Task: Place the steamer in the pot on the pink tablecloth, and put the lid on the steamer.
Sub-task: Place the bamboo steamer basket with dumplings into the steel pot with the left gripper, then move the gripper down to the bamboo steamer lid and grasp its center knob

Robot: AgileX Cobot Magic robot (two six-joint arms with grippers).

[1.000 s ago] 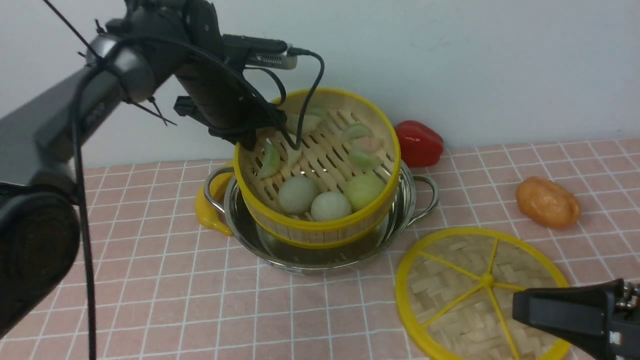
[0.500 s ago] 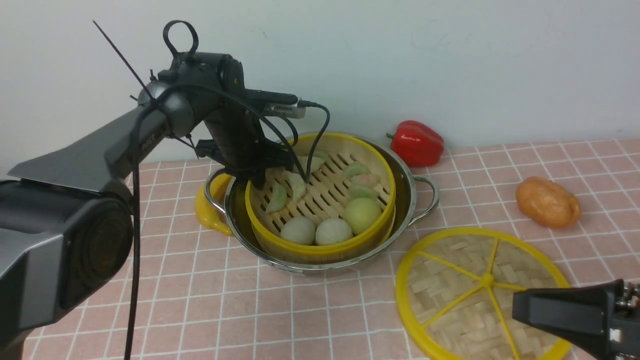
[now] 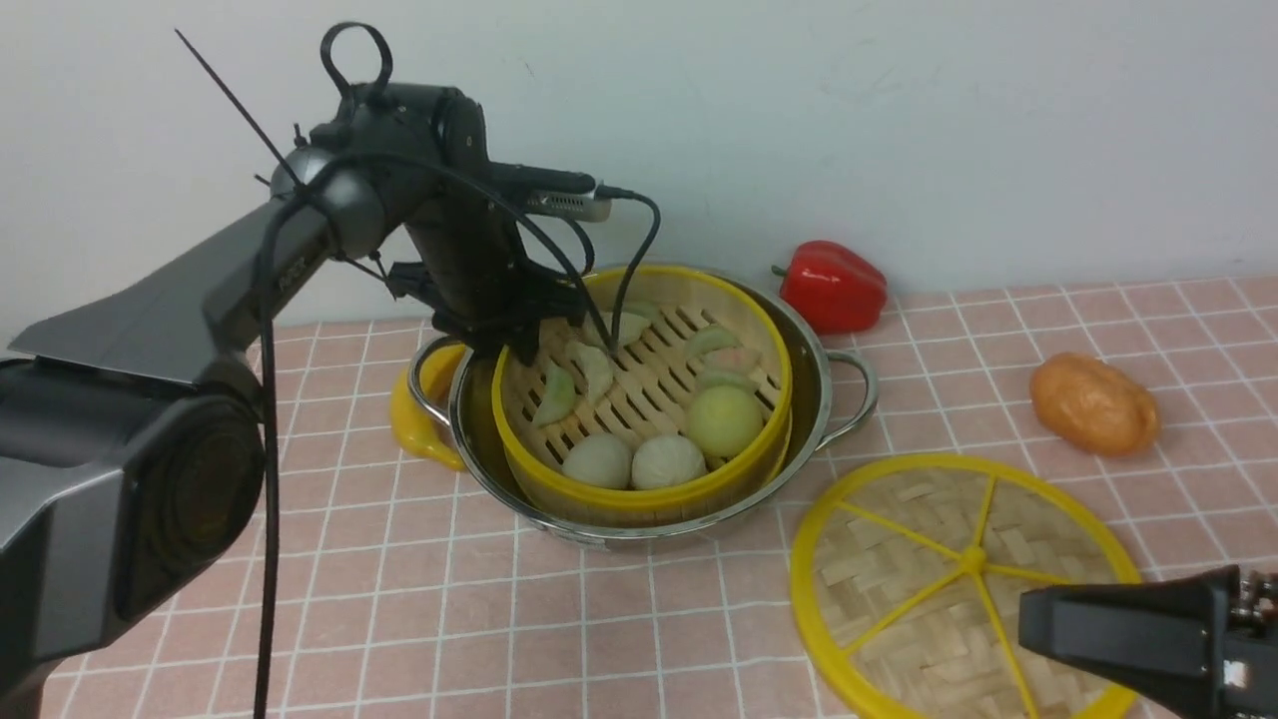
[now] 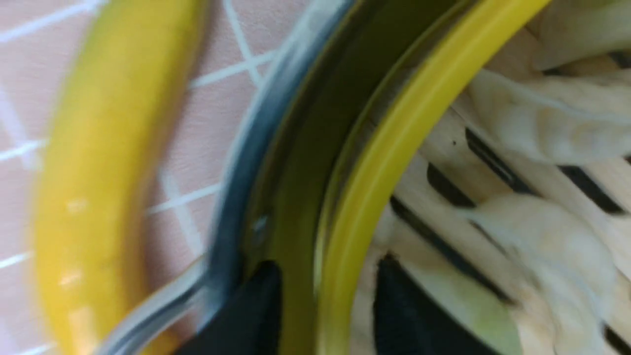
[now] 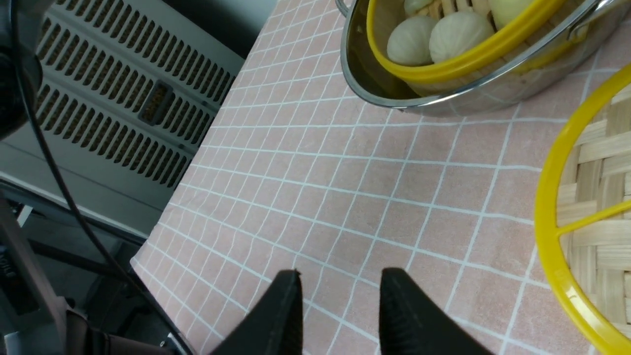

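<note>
The steamer (image 3: 639,496), with buns and dumplings on its slatted floor, sits inside the pot (image 3: 817,399) on the pink tablecloth (image 3: 399,599). My left gripper (image 3: 499,335) straddles the steamer's far-left rim. In the left wrist view one finger is outside the yellow rim (image 4: 374,148) and one inside, with a gap beside the rim; the gripper (image 4: 328,305) looks open. The lid (image 3: 958,579) lies flat on the cloth at the front right. My right gripper (image 3: 1033,609) hovers over the lid's near edge, open and empty (image 5: 340,286).
A yellow banana (image 3: 414,409) lies against the pot's left handle. A red pepper (image 3: 834,285) sits behind the pot by the wall. An orange potato-like thing (image 3: 1093,404) lies at the right. The tablecloth's left edge (image 5: 162,231) shows in the right wrist view.
The left arm lowered the tilted steamer down into the pot, where it now sits level. The left gripper then rose slightly at the rim. The right arm has barely moved.
</note>
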